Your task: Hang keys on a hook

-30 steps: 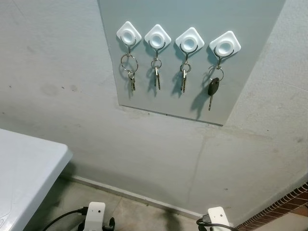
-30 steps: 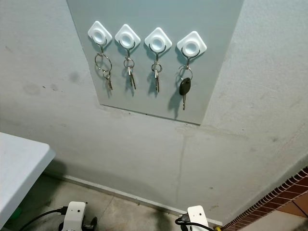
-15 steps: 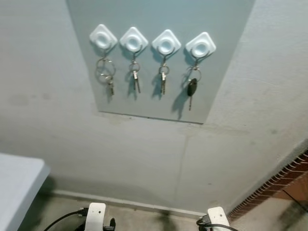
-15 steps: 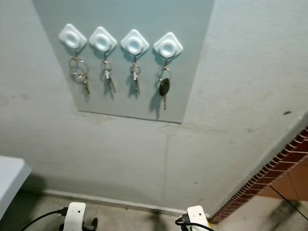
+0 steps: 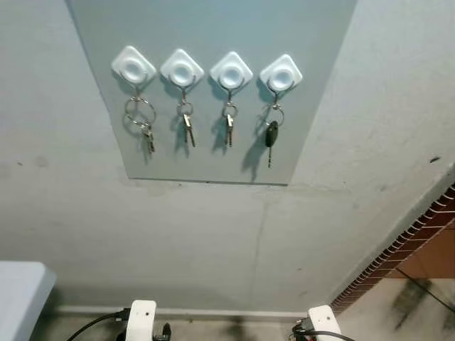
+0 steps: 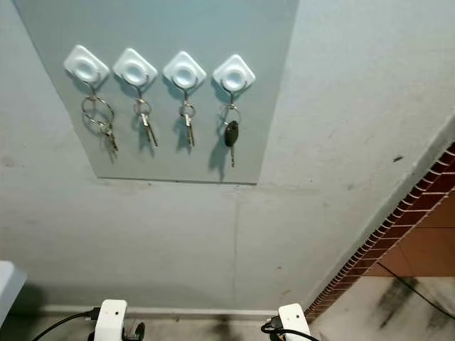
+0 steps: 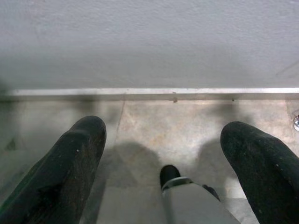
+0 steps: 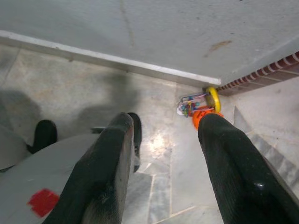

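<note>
I am looking at a grey wall (image 5: 213, 234) taking up most of my head view, with a smoother grey panel (image 5: 213, 21) mounted at 12 o'clock. A brick edge (image 5: 398, 249) is running down at 4 o'clock, with tiled floor (image 6: 419, 249) opening beyond it, the widest room for moving. A white table corner (image 5: 21, 291) is poking in at 8 o'clock. Four white hooks (image 5: 182, 68) are sitting in a row on the panel, each one carrying keys (image 5: 186, 124); the black-headed key (image 5: 271, 135) is hanging from the rightmost hook. Both arms are hanging low at 6 o'clock. The left gripper (image 7: 163, 149) is gaping wide over the floor near the skirting, gripping nothing. The right gripper (image 8: 163, 135) is likewise spread and empty, with a small coloured toy (image 8: 198, 105) lying on the floor beyond it.
</note>
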Motion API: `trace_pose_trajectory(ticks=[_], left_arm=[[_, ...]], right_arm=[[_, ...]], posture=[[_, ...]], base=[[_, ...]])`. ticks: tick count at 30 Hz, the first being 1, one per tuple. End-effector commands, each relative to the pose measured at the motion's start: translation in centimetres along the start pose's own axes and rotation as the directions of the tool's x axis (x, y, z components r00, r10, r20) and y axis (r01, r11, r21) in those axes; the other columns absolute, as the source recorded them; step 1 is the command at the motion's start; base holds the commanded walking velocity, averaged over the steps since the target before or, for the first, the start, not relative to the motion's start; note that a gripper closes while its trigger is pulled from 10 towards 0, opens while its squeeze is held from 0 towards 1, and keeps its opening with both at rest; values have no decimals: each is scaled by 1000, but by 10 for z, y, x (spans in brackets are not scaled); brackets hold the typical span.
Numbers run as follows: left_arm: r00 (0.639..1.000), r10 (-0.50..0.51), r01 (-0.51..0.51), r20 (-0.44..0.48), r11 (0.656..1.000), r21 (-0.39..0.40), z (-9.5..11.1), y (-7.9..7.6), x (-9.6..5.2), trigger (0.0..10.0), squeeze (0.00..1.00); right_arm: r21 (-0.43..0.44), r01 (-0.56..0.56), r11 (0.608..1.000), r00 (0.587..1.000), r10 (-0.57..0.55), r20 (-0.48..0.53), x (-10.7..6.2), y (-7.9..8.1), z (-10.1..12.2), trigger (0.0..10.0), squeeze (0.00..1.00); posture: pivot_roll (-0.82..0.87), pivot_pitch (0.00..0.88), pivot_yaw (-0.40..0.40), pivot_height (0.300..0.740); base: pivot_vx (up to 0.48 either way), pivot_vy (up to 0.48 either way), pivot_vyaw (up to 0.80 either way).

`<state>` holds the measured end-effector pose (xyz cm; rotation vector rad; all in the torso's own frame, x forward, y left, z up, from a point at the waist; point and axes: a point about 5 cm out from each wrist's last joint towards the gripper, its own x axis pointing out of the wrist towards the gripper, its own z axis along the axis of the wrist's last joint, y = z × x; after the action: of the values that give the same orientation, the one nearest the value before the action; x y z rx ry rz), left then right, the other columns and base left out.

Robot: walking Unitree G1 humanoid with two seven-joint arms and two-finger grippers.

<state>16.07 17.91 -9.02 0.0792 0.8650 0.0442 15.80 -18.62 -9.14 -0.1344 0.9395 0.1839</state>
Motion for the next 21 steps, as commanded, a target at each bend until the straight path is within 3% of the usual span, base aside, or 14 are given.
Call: trace_pose_trajectory(ticks=[1, 21], left_arm=[[1000, 11, -11, -17, 1000, 3, -3, 1, -1, 10000, 0], [1000, -2, 2, -14, 1000, 21, -2, 0, 0, 10000, 0]], right_arm=[[3, 7, 1000, 1000, -7, -11, -1, -2, -2, 10000, 0], [-2, 7, 1000, 1000, -7, 2, 0, -2, 1, 10000, 0]], posture=[[-80, 12, 10, 740], [-80, 13, 4, 740]], base=[[0, 0, 0], [0, 0, 0]])
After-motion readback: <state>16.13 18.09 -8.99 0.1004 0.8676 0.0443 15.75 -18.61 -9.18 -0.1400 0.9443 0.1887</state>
